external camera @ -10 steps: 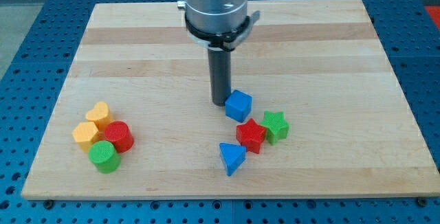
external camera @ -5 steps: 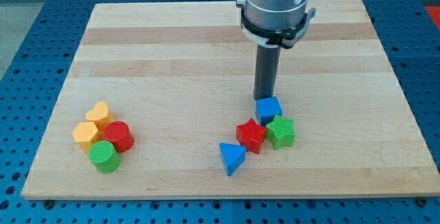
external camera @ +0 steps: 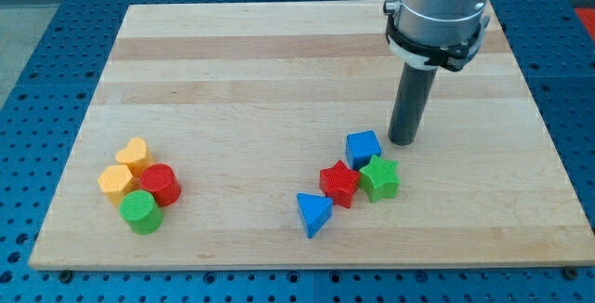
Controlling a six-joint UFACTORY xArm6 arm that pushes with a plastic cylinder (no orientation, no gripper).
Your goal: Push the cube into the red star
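Note:
The blue cube (external camera: 363, 147) sits on the wooden board (external camera: 232, 80), touching the upper right of the red star (external camera: 339, 183) and the top of the green star (external camera: 379, 177). My tip (external camera: 403, 141) rests on the board just to the right of the blue cube, a small gap apart from it, and above the green star. The rod rises toward the view's top right.
A blue triangular block (external camera: 313, 214) lies below and left of the red star. At the lower left is a cluster: a yellow heart (external camera: 136, 154), an orange block (external camera: 116, 181), a red cylinder (external camera: 160, 183) and a green cylinder (external camera: 141, 211).
The blue cube was pushed right and down, coming to rest against the red and green stars. My tip then moved on to the right, off the cube.

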